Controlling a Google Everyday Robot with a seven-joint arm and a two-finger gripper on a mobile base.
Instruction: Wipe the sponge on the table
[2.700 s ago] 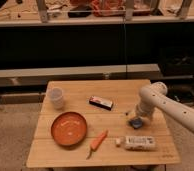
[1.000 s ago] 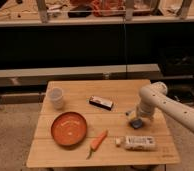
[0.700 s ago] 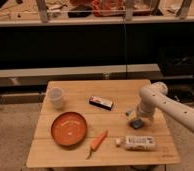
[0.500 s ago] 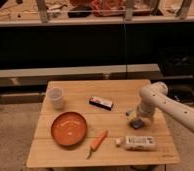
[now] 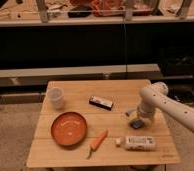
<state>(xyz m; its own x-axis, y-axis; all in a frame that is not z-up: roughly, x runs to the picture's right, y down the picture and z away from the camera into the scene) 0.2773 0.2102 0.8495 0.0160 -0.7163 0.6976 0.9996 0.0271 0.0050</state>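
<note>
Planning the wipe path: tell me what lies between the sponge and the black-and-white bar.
Nothing but bare table, as the camera view shows; the gripper is down at the sponge.

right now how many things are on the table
6: cup back left, black-and-white bar back middle, plate front left, carrot front middle, white tube front right, sponge at right, at the gripper.

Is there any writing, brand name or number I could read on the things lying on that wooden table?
No text is readable.
Black-and-white bar: print too blurred.
White tube package: markings too blurred.
The gripper sits at the sponge on the table; neither shows lettering.
</note>
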